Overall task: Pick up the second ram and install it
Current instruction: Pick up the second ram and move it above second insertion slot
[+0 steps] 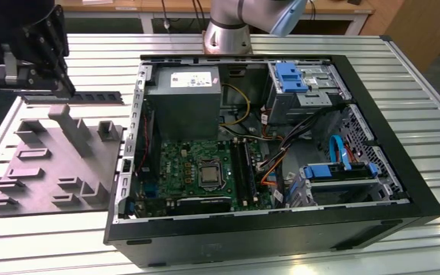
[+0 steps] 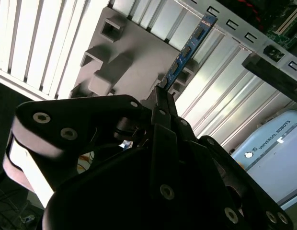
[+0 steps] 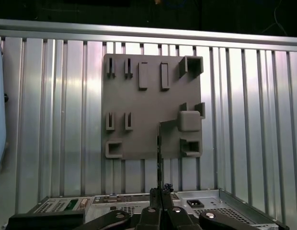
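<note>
My gripper [image 1: 58,91] hangs above the far end of the grey parts fixture [image 1: 52,163], at the exterior view's left of the open computer case [image 1: 281,229]. It is shut on the second ram [image 1: 94,97], a thin dark stick held level and pointing toward the case. In the second wrist view the second ram [image 2: 189,48] shows blue and sticks out from the closed fingertips [image 2: 160,103] over the fixture [image 2: 129,62]. In the first wrist view the second ram [image 3: 159,158] is seen edge-on as a thin line above the fixture [image 3: 153,96]. The black memory slots [image 1: 242,163] lie on the motherboard inside the case.
The case holds a grey power supply [image 1: 183,97], blue drive brackets [image 1: 289,77] and loose cables [image 1: 281,143]. The arm's base [image 1: 228,28] stands behind the case. Everything rests on a slatted aluminium table [image 1: 419,74]. The fixture carries several raised blocks and posts [image 1: 71,126].
</note>
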Robot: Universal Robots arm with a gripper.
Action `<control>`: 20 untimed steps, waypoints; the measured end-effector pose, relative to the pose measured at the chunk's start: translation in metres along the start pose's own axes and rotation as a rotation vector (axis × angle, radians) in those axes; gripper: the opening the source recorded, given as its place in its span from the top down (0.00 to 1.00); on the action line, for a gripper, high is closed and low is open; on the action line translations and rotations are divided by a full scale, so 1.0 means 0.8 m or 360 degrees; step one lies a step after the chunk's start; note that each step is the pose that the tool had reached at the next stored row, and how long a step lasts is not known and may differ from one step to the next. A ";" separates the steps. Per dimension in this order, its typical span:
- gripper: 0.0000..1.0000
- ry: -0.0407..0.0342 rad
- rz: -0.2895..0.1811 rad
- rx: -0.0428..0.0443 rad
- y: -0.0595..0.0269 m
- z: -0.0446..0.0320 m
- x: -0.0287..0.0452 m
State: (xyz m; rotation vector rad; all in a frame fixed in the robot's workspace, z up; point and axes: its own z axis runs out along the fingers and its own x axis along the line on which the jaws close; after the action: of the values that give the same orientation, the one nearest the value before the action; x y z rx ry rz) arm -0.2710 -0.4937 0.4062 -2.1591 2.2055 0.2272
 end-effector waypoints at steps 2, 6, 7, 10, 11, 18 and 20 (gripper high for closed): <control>0.89 0.0000 0.0001 -0.0001 -0.007 -0.0004 -0.0002; 0.89 0.0000 0.0002 -0.0003 -0.021 -0.0014 -0.0006; 0.89 0.0000 0.0002 -0.0003 -0.024 -0.0016 -0.0006; 0.89 0.0000 0.0003 -0.0005 -0.035 -0.0022 -0.0009; 0.89 0.0000 0.0003 -0.0005 -0.038 -0.0024 -0.0010; 0.89 0.0000 0.0005 -0.0008 -0.063 -0.0040 -0.0016; 0.89 0.0000 0.0006 -0.0008 -0.070 -0.0044 -0.0018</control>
State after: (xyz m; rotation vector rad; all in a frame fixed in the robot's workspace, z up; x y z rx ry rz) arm -0.2149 -0.4936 0.4059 -2.1578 2.2113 0.2332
